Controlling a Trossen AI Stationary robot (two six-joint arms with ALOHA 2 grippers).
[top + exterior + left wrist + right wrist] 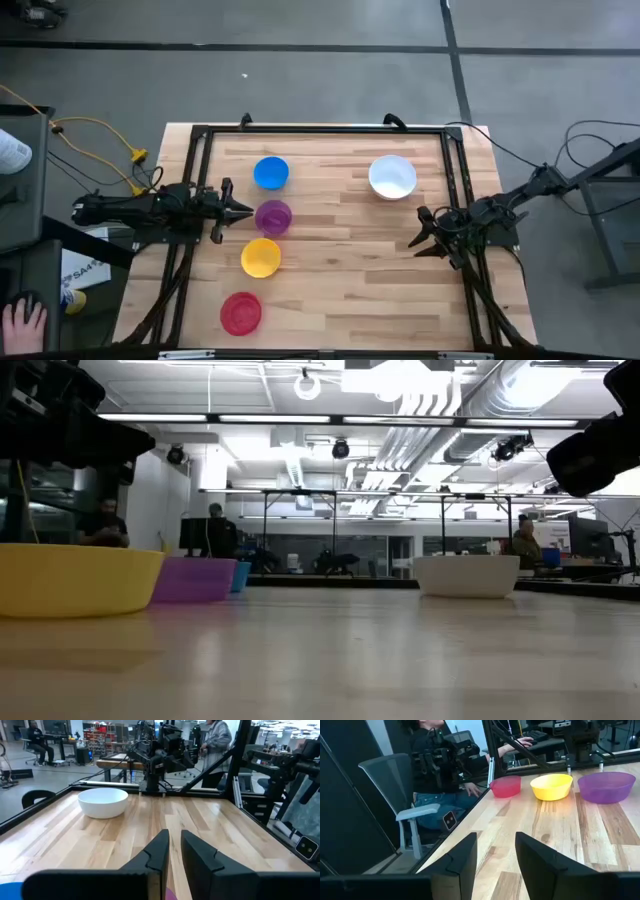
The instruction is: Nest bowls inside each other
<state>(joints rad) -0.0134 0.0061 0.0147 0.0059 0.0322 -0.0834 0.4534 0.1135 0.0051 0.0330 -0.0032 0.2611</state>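
Note:
Five bowls rest on their bases on the wooden table. Blue (271,173), purple (273,217), yellow (261,257) and red (240,312) stand in a column at the left. The white bowl (392,177) stands apart at the far right. My left gripper (248,212) lies level, just left of the purple bowl's rim and raised above it, with a narrow empty gap between its fingers (175,842). My right gripper (416,230) waits open (496,847) by the right rail, nearer than the white bowl, pointing across at the coloured bowls.
A black frame (320,130) runs around the tabletop, with rails along both sides. Bare wood (340,260) lies between the bowl column and my right gripper. A person's hand (22,322) shows off the table at the near left. People sit and stand in the room beyond.

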